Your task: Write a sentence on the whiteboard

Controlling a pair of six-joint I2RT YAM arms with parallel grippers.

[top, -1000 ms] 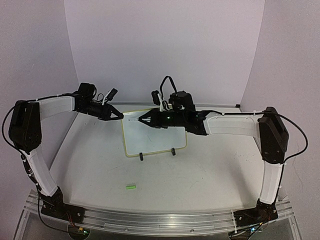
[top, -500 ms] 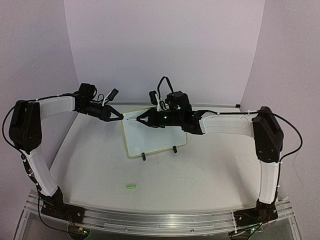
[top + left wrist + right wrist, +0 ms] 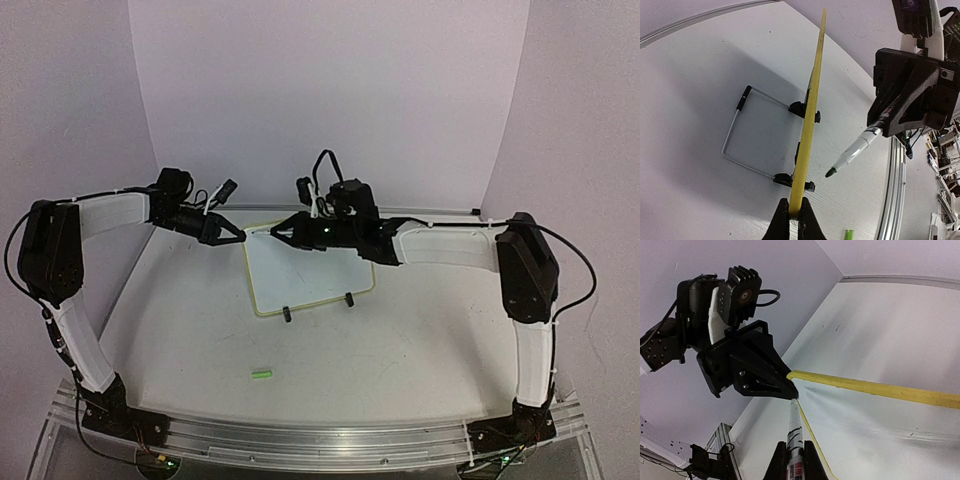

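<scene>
The whiteboard (image 3: 315,275) stands tilted on its two black feet mid-table, a glossy white face in a yellow frame (image 3: 880,388). My left gripper (image 3: 241,236) is shut on the frame's top-left corner, and the left wrist view shows the edge pinched at my left gripper (image 3: 794,199). My right gripper (image 3: 280,232) is shut on a green-tipped marker (image 3: 856,150). The marker (image 3: 794,427) points at that same corner, its tip just off the board face beside the left fingers. The sentence shows in no view; the board face looks blank.
A small green marker cap (image 3: 262,374) lies on the table in front of the board. The board's wire stand (image 3: 740,130) sticks out behind it. A metal rail (image 3: 320,440) runs along the near edge, and walls close in the back and sides.
My left gripper has shut on the board's top-left corner. The right arm has carried the marker leftward along the top of the board toward that corner.
</scene>
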